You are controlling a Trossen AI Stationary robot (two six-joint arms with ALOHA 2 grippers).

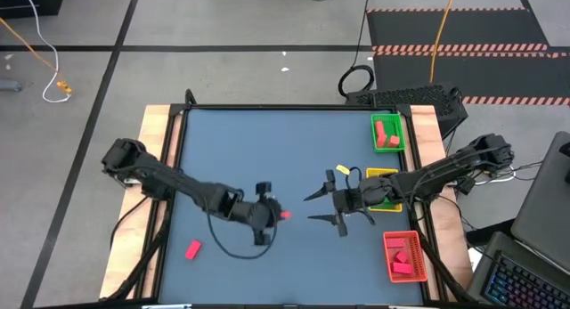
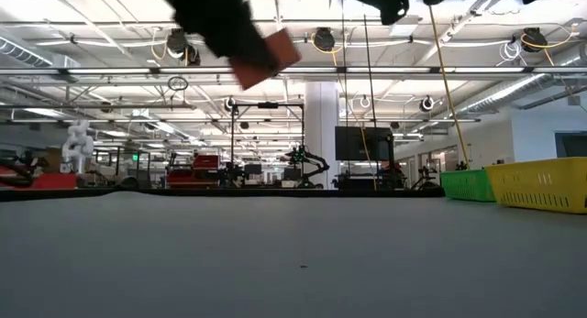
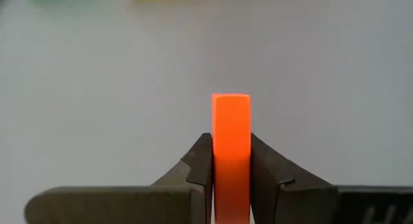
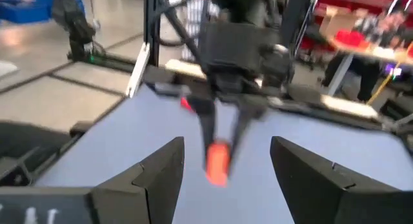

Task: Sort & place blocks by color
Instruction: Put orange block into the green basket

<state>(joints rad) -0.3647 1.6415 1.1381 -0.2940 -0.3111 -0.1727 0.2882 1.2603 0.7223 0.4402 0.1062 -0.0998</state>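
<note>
Now the left gripper [image 3: 231, 175] holds a red block [image 3: 230, 146] clamped above the bench [image 1: 267, 149]; the right gripper [image 1: 325, 207], jaws apart, should close squarely on its free end.

Grey floor [image 1: 223, 24] around my table [image 1: 267, 140], crossed by dark tape lines; a black mat [image 1: 454, 24] with striped edges lies off one corner. Beyond: open hall, white ceiling trusses [image 2: 303, 43], lamps, a white pillar [image 2: 321, 126], racks, a dark screen [image 2: 358, 142].
</note>
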